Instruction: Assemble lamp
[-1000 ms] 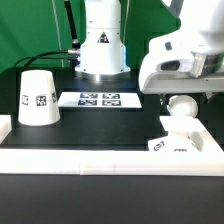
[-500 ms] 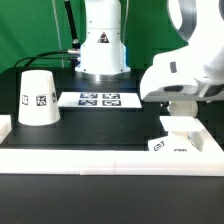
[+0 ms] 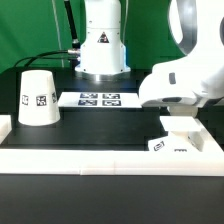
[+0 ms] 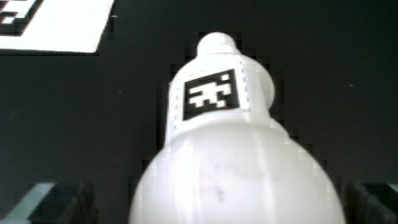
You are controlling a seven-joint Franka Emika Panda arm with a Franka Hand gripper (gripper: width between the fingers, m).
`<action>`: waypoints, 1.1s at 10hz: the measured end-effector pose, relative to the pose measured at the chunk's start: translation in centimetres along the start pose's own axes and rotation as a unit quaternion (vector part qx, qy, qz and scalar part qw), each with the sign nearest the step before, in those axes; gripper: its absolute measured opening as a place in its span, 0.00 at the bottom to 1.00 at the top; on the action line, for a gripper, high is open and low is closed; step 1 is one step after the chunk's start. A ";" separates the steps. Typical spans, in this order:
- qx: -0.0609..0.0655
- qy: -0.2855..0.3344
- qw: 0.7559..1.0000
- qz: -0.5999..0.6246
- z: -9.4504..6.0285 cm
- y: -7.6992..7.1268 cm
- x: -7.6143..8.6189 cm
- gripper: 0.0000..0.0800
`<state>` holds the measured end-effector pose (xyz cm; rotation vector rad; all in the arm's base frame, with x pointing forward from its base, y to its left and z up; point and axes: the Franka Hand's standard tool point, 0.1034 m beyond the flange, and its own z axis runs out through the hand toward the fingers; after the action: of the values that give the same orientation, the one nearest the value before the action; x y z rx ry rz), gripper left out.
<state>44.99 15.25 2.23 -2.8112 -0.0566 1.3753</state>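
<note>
Gripper (image 4: 199,205) spread wide astride tagged bulb (image 4: 228,140), poised to close for lifting toward square base (image 3: 185,145).

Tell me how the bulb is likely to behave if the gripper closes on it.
The bulb looks like smooth, rounded white plastic, so it may slip between the fingers. It narrows toward its tagged neck, so a grip there could slide. Lying loose, its round body would probably roll.

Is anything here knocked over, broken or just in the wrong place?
Nothing stands out. The shade rests wide end down on the exterior view's left, the marker board lies flat, and the bulb sits between the open fingers, looking undamaged.
</note>
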 end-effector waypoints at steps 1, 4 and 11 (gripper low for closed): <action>0.000 0.000 1.000 0.001 0.2 0.0 0.1 0.87; 0.000 -0.005 1.000 0.006 1.1 0.2 0.3 0.87; 0.000 -0.004 1.000 0.008 1.5 0.2 0.7 0.72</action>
<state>44.22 15.08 0.80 -2.8122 -0.0325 1.3903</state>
